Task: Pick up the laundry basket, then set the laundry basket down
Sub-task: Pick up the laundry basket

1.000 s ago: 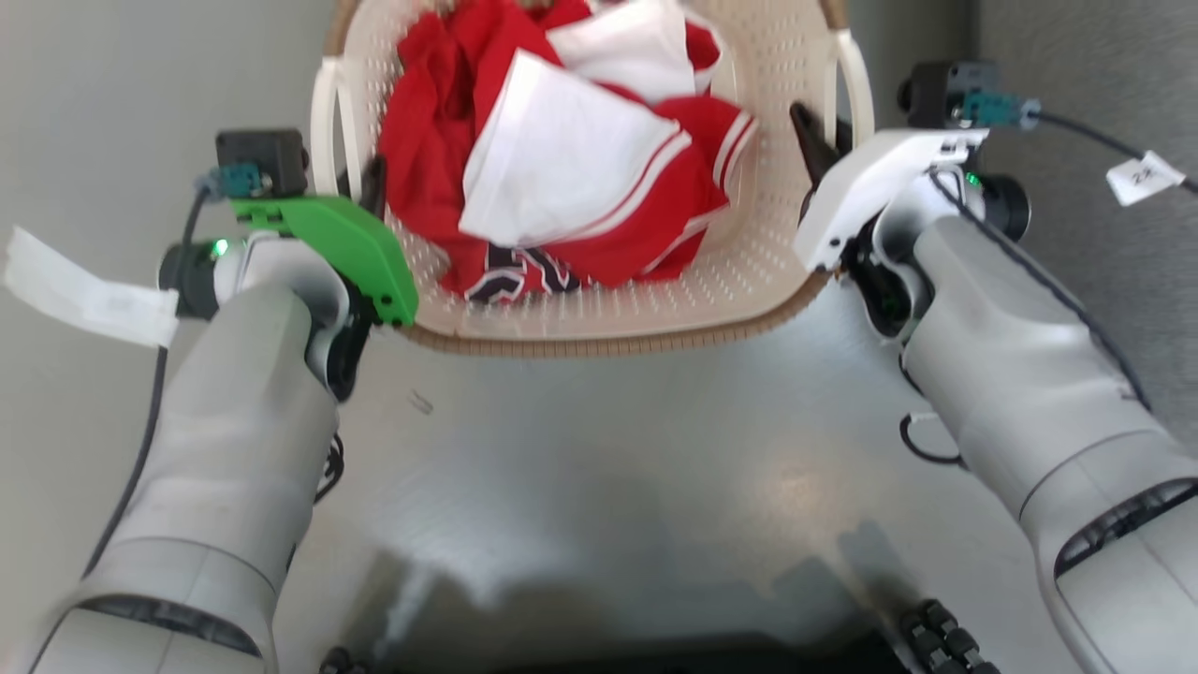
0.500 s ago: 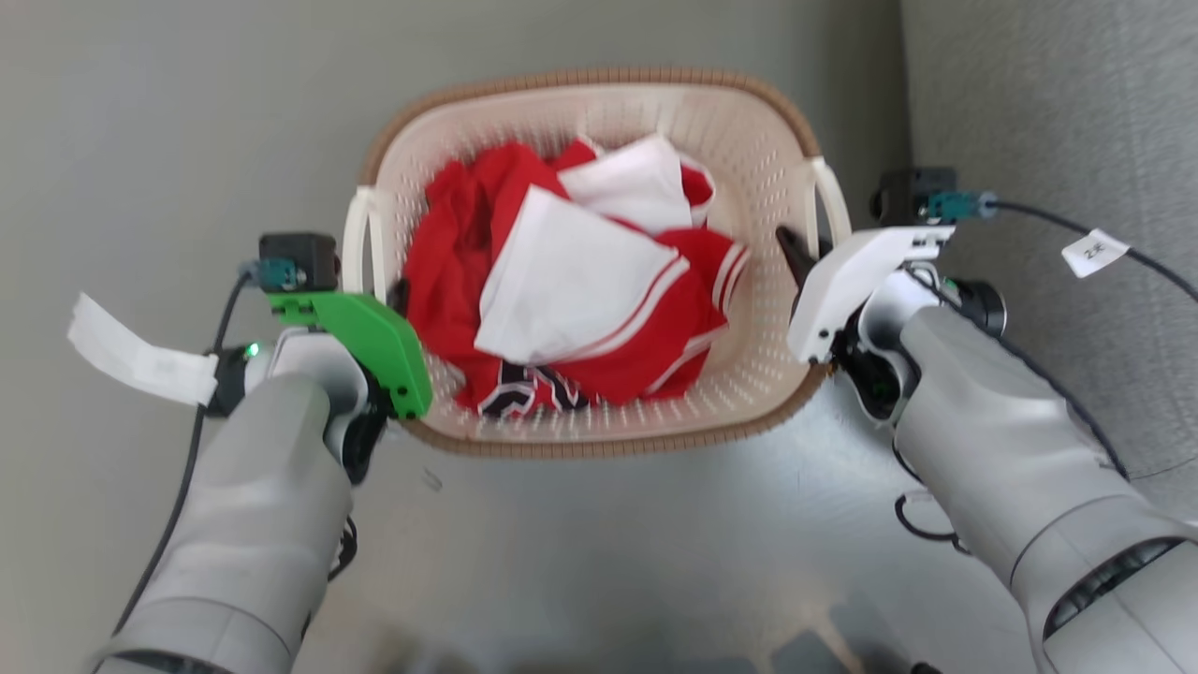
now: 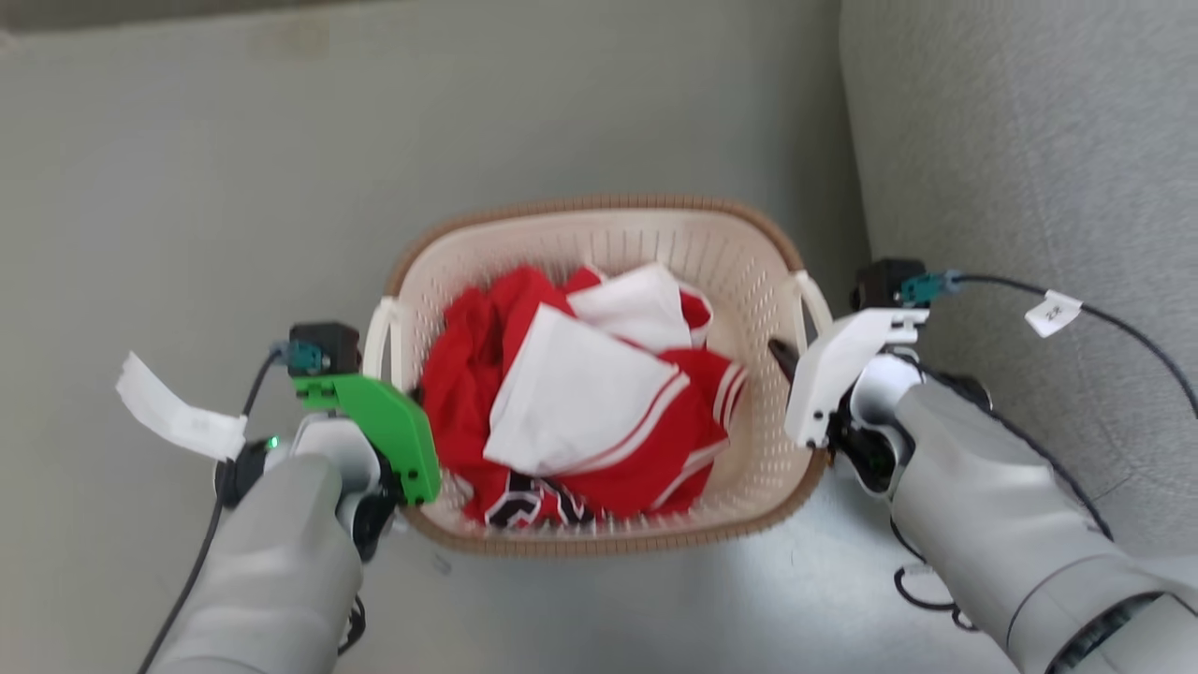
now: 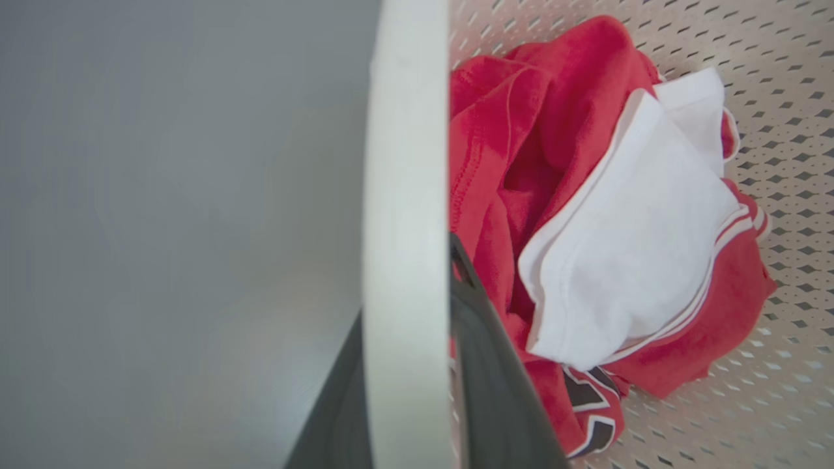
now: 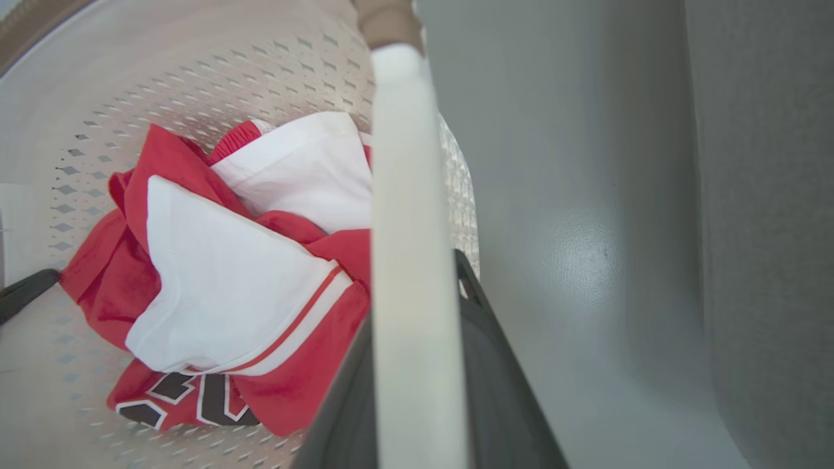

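The laundry basket [image 3: 749, 281] is cream perforated plastic with a brown woven-look rim, and red and white clothes [image 3: 580, 402] lie in it. In the head view it sits mid-picture between my two arms. My left gripper [image 3: 391, 398], under its green cover, is shut on the basket's left white handle [image 3: 377, 328]. My right gripper [image 3: 794, 367] is shut on the right white handle [image 3: 812, 295]. In each wrist view a white handle bar [image 4: 404, 195] [image 5: 407, 260] runs up between two dark fingers [image 4: 482, 352] [image 5: 485, 352]. I cannot tell whether the basket touches the floor.
A grey upholstered piece [image 3: 1029, 168] stands close on the right, next to my right arm. Smooth grey floor [image 3: 187, 187] lies to the left of and beyond the basket. Cables with white tags [image 3: 1053, 314] [image 3: 173, 417] hang from both wrists.
The head camera has shifted. The basket now looks smaller and sits lower in the picture, with its whole rim in view. Both grippers stay on the handles.
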